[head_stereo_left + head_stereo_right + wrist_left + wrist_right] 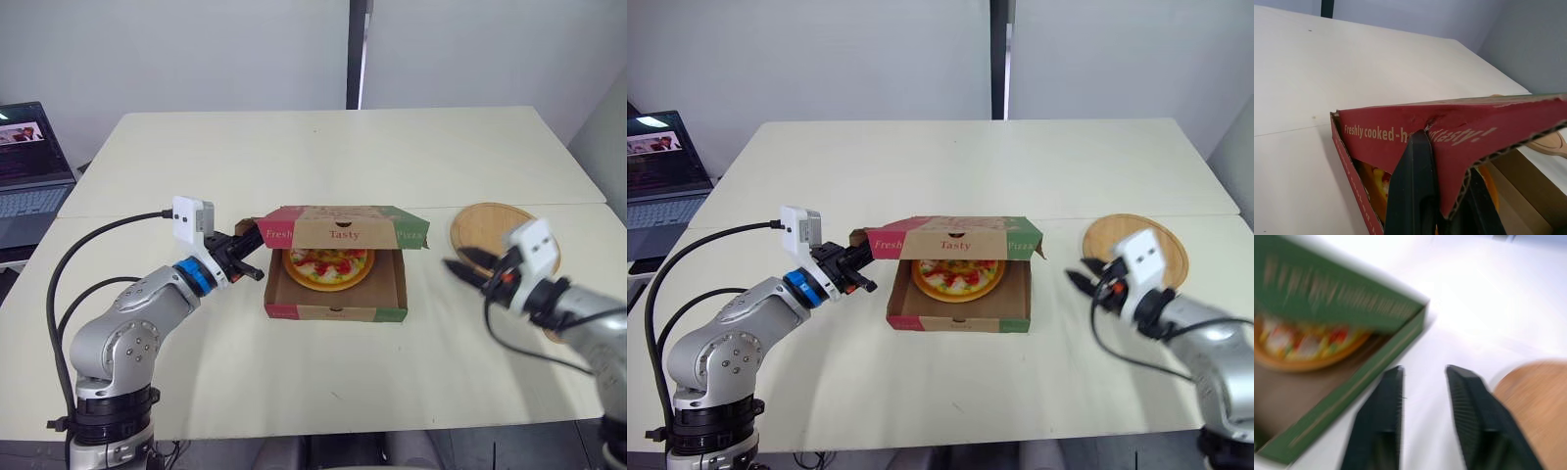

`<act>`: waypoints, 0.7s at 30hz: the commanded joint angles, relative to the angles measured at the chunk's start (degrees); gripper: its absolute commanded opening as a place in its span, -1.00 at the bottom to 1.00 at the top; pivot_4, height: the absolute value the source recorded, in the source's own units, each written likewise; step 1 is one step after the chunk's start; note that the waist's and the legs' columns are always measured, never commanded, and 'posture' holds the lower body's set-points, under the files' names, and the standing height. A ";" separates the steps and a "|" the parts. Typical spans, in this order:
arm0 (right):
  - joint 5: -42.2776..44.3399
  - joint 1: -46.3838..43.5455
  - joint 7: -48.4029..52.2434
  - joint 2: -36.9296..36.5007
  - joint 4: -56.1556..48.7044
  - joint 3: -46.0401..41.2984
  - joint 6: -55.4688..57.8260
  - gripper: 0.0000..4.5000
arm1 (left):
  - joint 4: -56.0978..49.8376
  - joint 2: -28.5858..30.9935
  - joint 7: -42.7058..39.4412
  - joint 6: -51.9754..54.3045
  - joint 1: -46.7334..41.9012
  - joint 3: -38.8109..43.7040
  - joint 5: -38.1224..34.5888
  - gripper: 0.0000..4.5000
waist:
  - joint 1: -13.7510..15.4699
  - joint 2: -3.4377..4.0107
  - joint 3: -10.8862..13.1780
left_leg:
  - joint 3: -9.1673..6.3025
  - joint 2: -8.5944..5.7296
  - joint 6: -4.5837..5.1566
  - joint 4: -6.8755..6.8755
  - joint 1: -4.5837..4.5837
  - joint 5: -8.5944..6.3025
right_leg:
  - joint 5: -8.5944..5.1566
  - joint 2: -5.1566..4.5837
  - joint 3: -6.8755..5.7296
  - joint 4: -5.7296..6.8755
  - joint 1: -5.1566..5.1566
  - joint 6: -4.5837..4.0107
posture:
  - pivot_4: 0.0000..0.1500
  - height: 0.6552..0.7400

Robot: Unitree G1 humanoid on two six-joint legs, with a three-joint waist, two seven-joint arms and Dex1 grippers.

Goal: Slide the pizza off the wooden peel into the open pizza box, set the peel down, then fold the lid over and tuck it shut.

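A lab or office room is suggested: pale tables [323, 147] are pushed together before bare grey walls [196, 49], and an open laptop [29, 162] is seen at far left.

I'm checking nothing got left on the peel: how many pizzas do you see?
1. The pizza lies in the pizza box under the half-closed lid. The wooden peel beyond the right gripper looks bare, though part is hidden.
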 commanded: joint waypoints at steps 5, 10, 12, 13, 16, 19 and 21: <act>3.81 -15.19 1.02 -0.14 4.47 6.24 1.64 -0.97 | 0.06 0.99 -1.26 -1.54 -0.24 -0.77 0.66 -1.00 | 0.08 -0.01 0.00 | -0.04 0.00 -0.01 0.02 0.00 0.00 | 0.00 -0.02 -0.02 -0.03 0.05 0.00 | 1.00 1.00; 3.33 -18.38 3.10 0.43 5.41 13.24 1.29 -0.97 | 0.12 1.24 -1.90 -2.11 -0.30 -1.34 1.39 -1.00 | 0.16 -0.01 0.00 | -0.10 -0.01 -0.01 0.02 -0.02 0.00 | 0.00 -0.04 -0.06 -0.06 0.05 0.00 | 1.00 1.00; 3.12 -18.65 3.61 0.23 5.99 14.37 0.81 -0.97 | -0.23 0.77 -2.50 -1.95 -0.36 -0.81 0.03 -1.00 | 0.24 -0.01 0.00 | -0.10 -0.02 -0.01 0.03 -0.03 0.00 | 0.00 -0.05 -0.06 -0.06 0.06 0.00 | 1.00 1.00; 3.07 -18.88 3.81 0.17 6.27 14.82 0.66 -0.97 | -0.51 0.90 -3.17 -1.58 -0.21 -0.38 -1.02 -1.00 | 0.24 -0.01 0.00 | -0.10 -0.02 -0.01 0.03 -0.03 0.00 | 0.00 -0.06 -0.06 -0.06 0.05 0.00 | 1.00 1.00; 3.04 -19.29 4.24 0.12 6.79 15.70 0.28 -0.97 | -1.00 2.28 -4.47 0.02 0.36 0.65 -3.10 -1.00 | 0.22 -0.01 0.00 | -0.10 -0.02 -0.01 0.03 -0.03 0.00 | 0.00 -0.05 -0.06 -0.05 0.04 0.00 | 1.00 1.00; 2.91 -19.51 4.64 0.06 7.10 16.23 0.02 -1.00 | -1.41 4.90 -6.78 0.26 1.21 1.74 -4.31 -0.72 | 0.21 -0.01 0.00 | -0.12 0.00 -0.01 0.02 -0.03 0.00 | 0.00 -0.05 -0.09 -0.05 0.04 0.00 | 1.00 1.00; 2.62 -19.58 4.91 -0.01 7.31 16.55 -0.23 -1.00 | -0.93 7.12 -8.45 0.84 1.61 2.88 -5.17 -0.44 | 0.20 -0.01 0.00 | -0.12 -0.01 -0.01 0.02 -0.03 0.00 | 0.00 -0.05 -0.09 -0.06 0.04 0.00 | 1.00 1.00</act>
